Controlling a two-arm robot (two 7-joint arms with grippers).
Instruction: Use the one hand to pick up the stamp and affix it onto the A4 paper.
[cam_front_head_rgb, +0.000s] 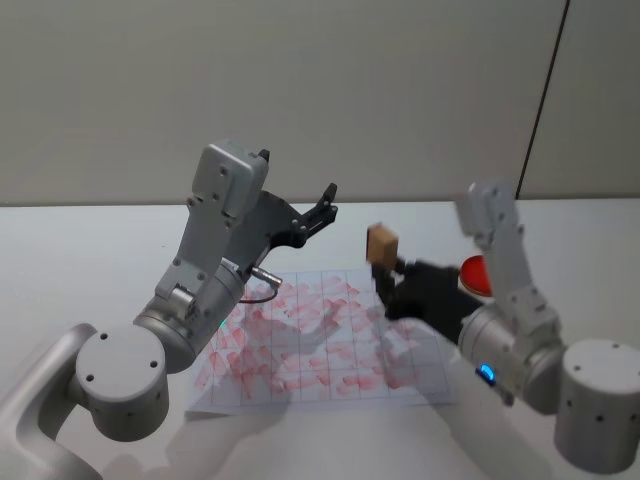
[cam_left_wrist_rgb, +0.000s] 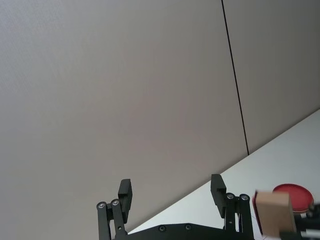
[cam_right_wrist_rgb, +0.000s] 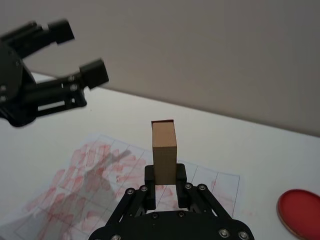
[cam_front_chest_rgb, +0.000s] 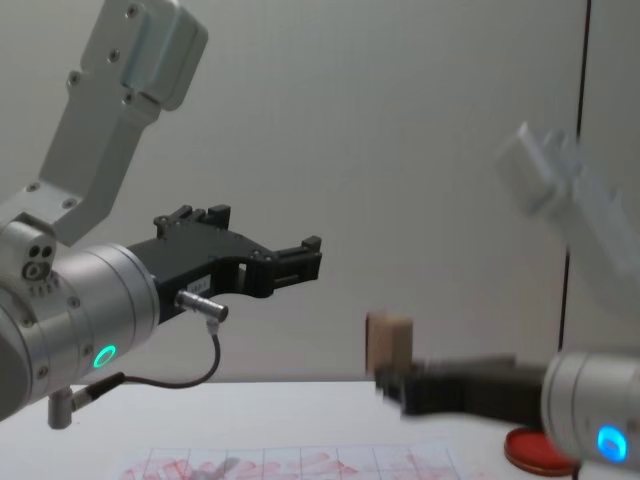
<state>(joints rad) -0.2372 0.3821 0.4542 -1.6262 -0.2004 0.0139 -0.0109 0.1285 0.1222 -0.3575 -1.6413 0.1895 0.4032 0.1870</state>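
The stamp (cam_front_head_rgb: 381, 243) (cam_right_wrist_rgb: 164, 152) (cam_front_chest_rgb: 389, 341) (cam_left_wrist_rgb: 273, 213) is a light tan wooden block standing upright between the fingers of my right gripper (cam_front_head_rgb: 384, 268) (cam_right_wrist_rgb: 165, 176) (cam_front_chest_rgb: 392, 380), which is shut on its lower end and holds it in the air above the far right part of the A4 paper (cam_front_head_rgb: 320, 340) (cam_right_wrist_rgb: 90, 175) (cam_front_chest_rgb: 290, 464). The paper is a white sheet with a grid of boxes full of reddish-pink marks. My left gripper (cam_front_head_rgb: 325, 205) (cam_left_wrist_rgb: 172, 192) (cam_right_wrist_rgb: 65, 50) (cam_front_chest_rgb: 305, 255) hangs open and empty, raised over the paper's far left side.
A flat red round disc (cam_front_head_rgb: 473, 272) (cam_right_wrist_rgb: 301, 213) (cam_front_chest_rgb: 538, 450) (cam_left_wrist_rgb: 294, 195) lies on the white table (cam_front_head_rgb: 90, 250) to the right of the paper. A grey wall stands behind the table.
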